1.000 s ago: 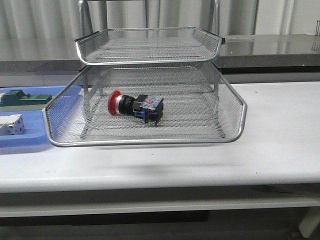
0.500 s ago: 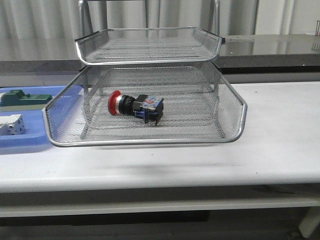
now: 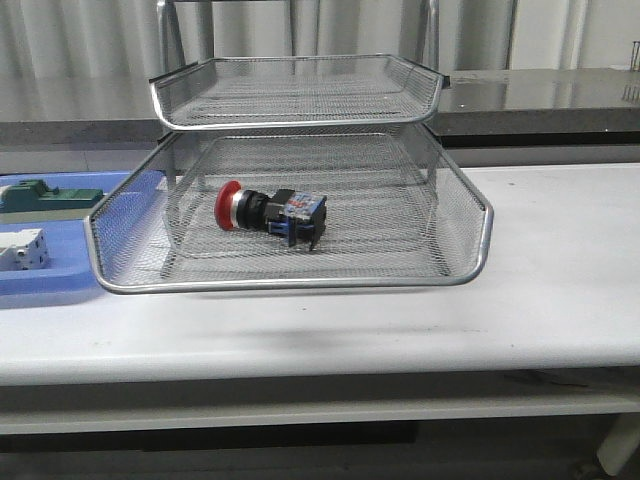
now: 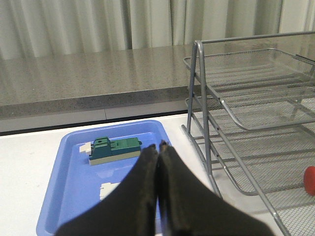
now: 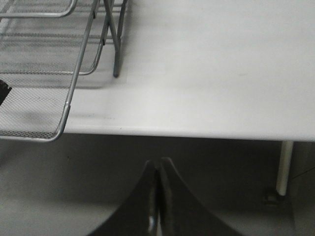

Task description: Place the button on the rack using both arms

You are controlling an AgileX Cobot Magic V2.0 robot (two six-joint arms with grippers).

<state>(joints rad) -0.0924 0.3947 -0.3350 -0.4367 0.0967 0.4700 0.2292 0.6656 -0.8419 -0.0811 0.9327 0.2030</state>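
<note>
The button (image 3: 270, 213), red head to the left, lies on its side in the pulled-out lower tray of the silver wire rack (image 3: 480, 215). A sliver of its red head (image 4: 310, 180) shows in the left wrist view. Neither arm appears in the front view. My left gripper (image 4: 158, 146) is shut with nothing in it, held above the blue tray beside the rack (image 4: 236, 118). Off the table's front edge my right gripper (image 5: 158, 161) is shut and empty, well clear of the rack (image 5: 69, 105).
A shallow blue tray (image 3: 60, 285) left of the rack holds a green part (image 3: 45, 196) and a white block (image 3: 22, 250); the same blue tray (image 4: 64, 196) and green part (image 4: 114, 149) show under my left gripper. A grey counter runs behind the white table (image 3: 560, 260).
</note>
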